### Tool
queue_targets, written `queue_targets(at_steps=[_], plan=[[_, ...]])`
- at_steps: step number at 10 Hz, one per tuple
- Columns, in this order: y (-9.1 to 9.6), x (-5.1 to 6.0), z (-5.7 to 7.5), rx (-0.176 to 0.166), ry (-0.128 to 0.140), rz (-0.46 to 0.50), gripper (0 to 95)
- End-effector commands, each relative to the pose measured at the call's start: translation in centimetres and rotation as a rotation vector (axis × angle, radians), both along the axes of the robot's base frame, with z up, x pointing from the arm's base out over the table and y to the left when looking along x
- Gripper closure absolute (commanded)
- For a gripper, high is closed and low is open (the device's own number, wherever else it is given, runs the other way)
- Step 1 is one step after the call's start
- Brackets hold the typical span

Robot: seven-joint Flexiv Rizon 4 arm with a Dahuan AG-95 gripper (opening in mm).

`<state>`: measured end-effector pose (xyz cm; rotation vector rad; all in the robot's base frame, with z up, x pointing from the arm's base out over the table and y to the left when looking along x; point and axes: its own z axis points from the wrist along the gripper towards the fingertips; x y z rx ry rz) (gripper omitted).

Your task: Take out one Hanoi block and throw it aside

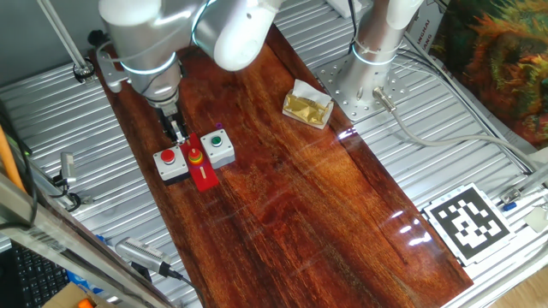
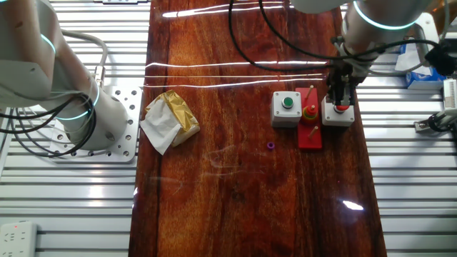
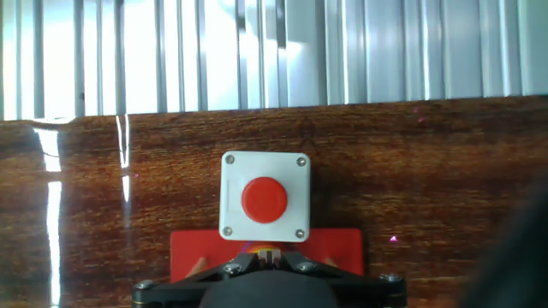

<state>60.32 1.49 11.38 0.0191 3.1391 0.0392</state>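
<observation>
The tool (image 1: 178, 130) hangs above the white box with the red button (whether its fingers are spread, I cannot tell).

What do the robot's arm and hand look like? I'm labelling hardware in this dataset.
The arm is made of rounded, glossy silver-white segments with a thin cyan ring at the wrist joint. The hand is small, black and metallic, with two slim fingers. Black cables loop near the wrist.
</observation>
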Motion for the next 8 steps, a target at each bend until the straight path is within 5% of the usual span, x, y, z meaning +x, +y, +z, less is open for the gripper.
queue_targets(at_steps=[1,6,8], plan=[[0.9,-0.1,-0.4,-0.002,0.009,-0.017,95.0],[0.9,-0.3,-0.4,-0.003,0.014,-0.068,95.0],[0.4,-1.9,-1.2,-0.005,0.022,-0.068,95.0]])
